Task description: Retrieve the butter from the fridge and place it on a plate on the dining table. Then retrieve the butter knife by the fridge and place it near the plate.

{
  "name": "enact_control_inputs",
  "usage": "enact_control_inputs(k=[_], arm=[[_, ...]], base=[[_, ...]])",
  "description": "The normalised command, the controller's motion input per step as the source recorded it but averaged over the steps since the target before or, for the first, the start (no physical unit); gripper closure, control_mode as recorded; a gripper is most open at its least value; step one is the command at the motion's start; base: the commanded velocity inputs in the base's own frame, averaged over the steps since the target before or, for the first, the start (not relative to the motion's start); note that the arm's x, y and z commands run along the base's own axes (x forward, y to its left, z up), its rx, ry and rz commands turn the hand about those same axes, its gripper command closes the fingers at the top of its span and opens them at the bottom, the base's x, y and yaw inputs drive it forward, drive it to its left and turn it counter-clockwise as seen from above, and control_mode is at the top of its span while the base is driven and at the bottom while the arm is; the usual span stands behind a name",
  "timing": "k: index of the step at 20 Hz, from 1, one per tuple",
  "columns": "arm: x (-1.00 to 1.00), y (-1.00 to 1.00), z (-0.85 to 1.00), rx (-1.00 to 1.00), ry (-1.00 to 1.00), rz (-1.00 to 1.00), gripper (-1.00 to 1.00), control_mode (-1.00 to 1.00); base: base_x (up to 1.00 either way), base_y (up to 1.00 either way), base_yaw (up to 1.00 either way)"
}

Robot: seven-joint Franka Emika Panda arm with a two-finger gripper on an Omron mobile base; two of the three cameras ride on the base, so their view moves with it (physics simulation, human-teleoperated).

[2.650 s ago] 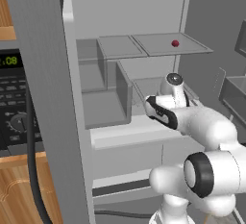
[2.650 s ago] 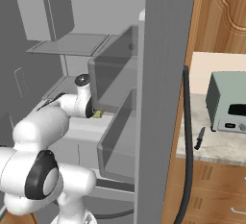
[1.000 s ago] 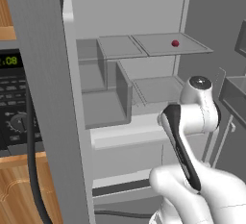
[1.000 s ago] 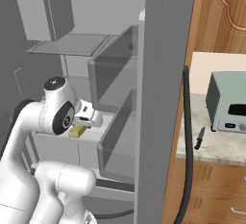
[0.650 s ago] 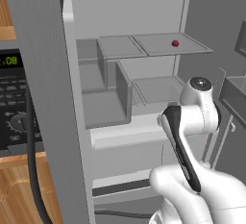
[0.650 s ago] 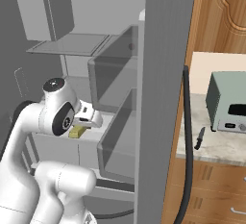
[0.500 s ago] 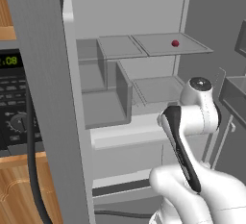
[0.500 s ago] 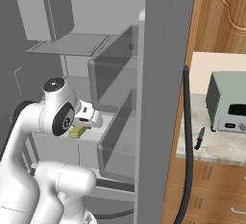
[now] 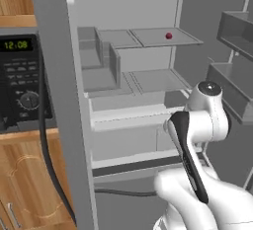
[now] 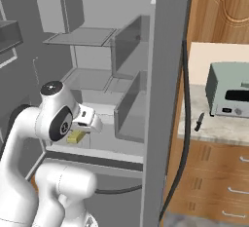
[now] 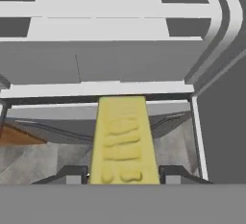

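Gripper (image 11: 124, 174) clamped on the butter (image 11: 123, 141), held just in front of the open fridge (image 9: 133, 71), below its shelves. Red ball (image 9: 169, 36) on the upper shelf. Microwave (image 9: 20, 78) left of the fridge. To its right, the knife (image 10: 199, 122) lies on the desk (image 10: 214, 132) beside a toaster oven (image 10: 230, 90). Door bins (image 9: 232, 83) close on the arm's right.

Arm is holding its folded pose, base backing away from the fridge. Gripper (image 11: 124, 175) is clamping the butter (image 11: 123, 141) between both fingers (image 11: 72, 174) (stick running lengthwise between the tips).
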Motion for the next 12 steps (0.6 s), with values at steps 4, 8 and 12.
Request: enact_control_inputs(k=[4,8,12], arm=[[0.00,0.00,0.00,0.00,0.00,0.00,1.00,1.00],[0.00,0.00,0.00,0.00,0.00,0.00,1.00,1.00],[0.00,0.00,0.00,0.00,0.00,0.00,1.00,1.00]], base=[[-0.81,0.05,0.00],[-0.70,0.04,0.00],[-0.76,0.01,-0.01]])
